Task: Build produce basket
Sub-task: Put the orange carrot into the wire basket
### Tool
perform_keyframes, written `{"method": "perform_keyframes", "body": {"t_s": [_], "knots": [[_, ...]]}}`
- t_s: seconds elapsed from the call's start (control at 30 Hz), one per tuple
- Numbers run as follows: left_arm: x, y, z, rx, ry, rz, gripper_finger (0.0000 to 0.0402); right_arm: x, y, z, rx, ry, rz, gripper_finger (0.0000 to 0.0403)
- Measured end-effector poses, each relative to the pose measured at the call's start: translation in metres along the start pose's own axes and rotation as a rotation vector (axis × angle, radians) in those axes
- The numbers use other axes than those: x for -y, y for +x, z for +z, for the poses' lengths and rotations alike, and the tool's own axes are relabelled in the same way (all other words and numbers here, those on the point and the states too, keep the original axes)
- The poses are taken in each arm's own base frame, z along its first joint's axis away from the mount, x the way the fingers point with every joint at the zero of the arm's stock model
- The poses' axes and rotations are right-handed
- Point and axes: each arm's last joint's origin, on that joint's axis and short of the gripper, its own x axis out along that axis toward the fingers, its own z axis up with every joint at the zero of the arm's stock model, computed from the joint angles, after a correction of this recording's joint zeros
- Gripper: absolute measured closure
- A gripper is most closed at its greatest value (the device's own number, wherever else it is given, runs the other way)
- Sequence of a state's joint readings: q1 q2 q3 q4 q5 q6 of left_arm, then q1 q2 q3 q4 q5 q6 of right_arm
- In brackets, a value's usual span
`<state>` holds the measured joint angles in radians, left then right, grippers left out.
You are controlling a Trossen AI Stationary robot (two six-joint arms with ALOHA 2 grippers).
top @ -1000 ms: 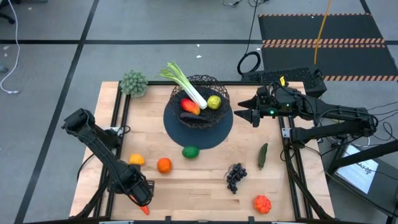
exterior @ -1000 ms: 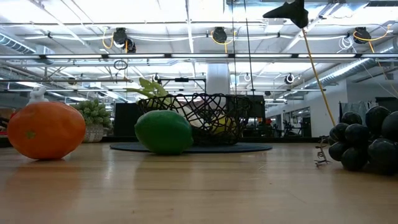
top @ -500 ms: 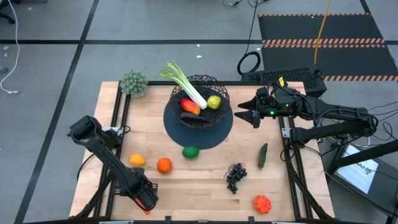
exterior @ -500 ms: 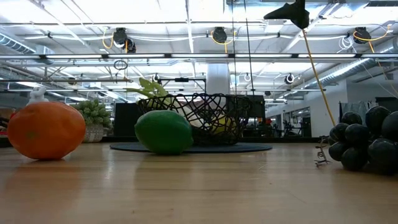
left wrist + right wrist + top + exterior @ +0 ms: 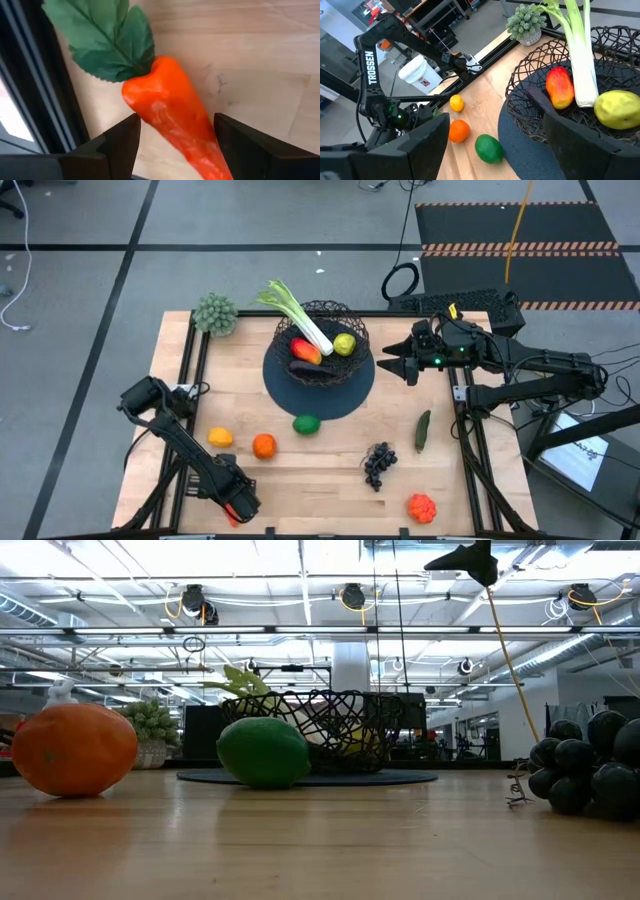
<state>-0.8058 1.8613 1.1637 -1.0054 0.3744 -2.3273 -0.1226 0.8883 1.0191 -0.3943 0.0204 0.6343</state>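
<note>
Left jaws (image 5: pixel 172 137) astride carrot (image 5: pixel 172 122), unclosed

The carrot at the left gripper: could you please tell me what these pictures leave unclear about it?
- Carrot tip: left wrist view, cut off by the picture's lower edge.
- Grip: left gripper fingers flank the carrot; contact cannot be told.
- High view: the left gripper covers most of the carrot.
- Low view: carrot absent.

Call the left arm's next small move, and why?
Probably close the left gripper on the carrot: the carrot lies on the table between the open fingers, near the front-left edge, not yet gripped. Then lift toward the basket.
</note>
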Motion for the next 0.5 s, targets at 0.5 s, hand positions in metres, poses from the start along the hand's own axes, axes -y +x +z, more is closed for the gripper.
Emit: {"method": "perform_keyframes", "body": {"t_s": [0.5], "knots": [[0.0071, -0.0013, 0.0053, 0.011, 0.136, -0.024, 0.0254, 0.0000, 0.0000, 0.0000, 0.000, -0.021, -0.001, 0.0090]]}}
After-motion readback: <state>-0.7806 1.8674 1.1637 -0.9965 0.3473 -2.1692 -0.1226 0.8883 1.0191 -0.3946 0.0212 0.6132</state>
